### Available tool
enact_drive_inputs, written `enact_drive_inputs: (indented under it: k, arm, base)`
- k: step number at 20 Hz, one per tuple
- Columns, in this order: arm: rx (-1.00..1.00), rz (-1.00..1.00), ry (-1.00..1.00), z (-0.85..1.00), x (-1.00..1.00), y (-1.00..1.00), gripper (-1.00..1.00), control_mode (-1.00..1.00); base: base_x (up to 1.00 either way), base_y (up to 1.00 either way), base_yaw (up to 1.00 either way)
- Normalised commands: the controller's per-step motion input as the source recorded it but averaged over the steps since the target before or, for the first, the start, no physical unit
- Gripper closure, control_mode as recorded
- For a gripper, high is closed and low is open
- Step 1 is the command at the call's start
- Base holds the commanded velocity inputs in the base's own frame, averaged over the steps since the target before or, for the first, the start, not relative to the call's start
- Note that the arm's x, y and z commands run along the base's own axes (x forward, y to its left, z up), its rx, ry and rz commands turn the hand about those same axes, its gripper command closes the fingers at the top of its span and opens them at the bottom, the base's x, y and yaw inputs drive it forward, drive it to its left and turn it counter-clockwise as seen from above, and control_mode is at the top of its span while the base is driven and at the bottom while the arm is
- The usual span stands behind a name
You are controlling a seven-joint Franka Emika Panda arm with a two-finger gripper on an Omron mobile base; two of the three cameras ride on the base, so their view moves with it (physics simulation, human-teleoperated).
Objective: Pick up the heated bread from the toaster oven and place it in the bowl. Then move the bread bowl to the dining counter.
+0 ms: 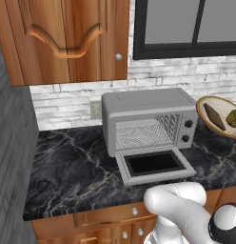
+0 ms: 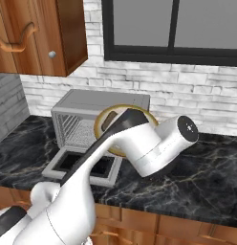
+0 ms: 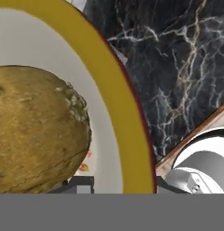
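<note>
The bowl (image 1: pixel 220 106), cream inside with a gold rim, hangs tilted above the counter to the right of the toaster oven (image 1: pixel 148 121). In it lie the heated bread (image 3: pixel 37 131), a rounded golden-brown lump, and a flat dark brown piece (image 1: pixel 214 116). My gripper (image 3: pixel 120 185) is shut on the bowl's rim (image 3: pixel 118 113), one finger inside and one outside. In the right base view the bowl (image 2: pixel 107 125) peeks out behind my white hand. The toaster oven (image 2: pixel 75 119) has its door (image 1: pixel 155 164) dropped open and its rack bare. The dining counter is out of view.
The black marble counter (image 1: pixel 67 162) runs along a white brick wall. A wooden wall cabinet (image 1: pixel 67 38) hangs above left, and a dark-framed window (image 1: pixel 186 24) sits above right. A grey wall (image 1: pixel 10 157) closes the left end.
</note>
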Motion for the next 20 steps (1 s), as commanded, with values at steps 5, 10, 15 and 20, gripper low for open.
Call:
enact_drive_inputs:
  k: [5, 10, 15, 20]
  arm:
    - [-0.07, 0.22, -0.07, 0.10, -0.03, 1.00, 1.00, -1.00]
    - [-0.12, 0.18, -0.13, 0.00, 0.00, 1.00, 1.00, -1.00]
    - [-0.02, 0.03, -0.05, -0.01, 0.00, 0.20, 1.00, 1.00]
    - [0.00, 0.00, 0.00, 0.00, 0.00, 0.00, 1.00, 1.00]
  base:
    - [0.00, 0.00, 0.00]
    - [0.00, 0.00, 0.00]
    - [-0.06, 0.80, 0.22]
    - [-0.75, 0.49, 0.49]
